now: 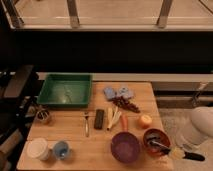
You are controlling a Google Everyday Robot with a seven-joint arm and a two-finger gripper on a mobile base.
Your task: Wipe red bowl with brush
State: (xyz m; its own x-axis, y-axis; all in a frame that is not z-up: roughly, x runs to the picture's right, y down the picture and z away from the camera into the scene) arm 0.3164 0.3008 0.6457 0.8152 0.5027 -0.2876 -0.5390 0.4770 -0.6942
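Observation:
The red bowl [156, 141] stands on the wooden table [75, 135] near its front right corner, right of the larger purple bowl [125, 146]. My gripper reaches in over the red bowl's right rim. Its fingers are over the bowl, and its pale and black body reaches out past the table's right edge. My white arm [200, 129] comes in from the right edge of the view. The gripper [187, 149] is over the red bowl.
A green tray [65, 90] sits at the back left. A blue cloth [119, 93], dark grapes [127, 104], a fork [86, 123], a black bar [99, 119], a carrot [124, 122] and an orange [145, 120] lie mid-table. A white cup [38, 148] and a blue cup [61, 149] stand front left.

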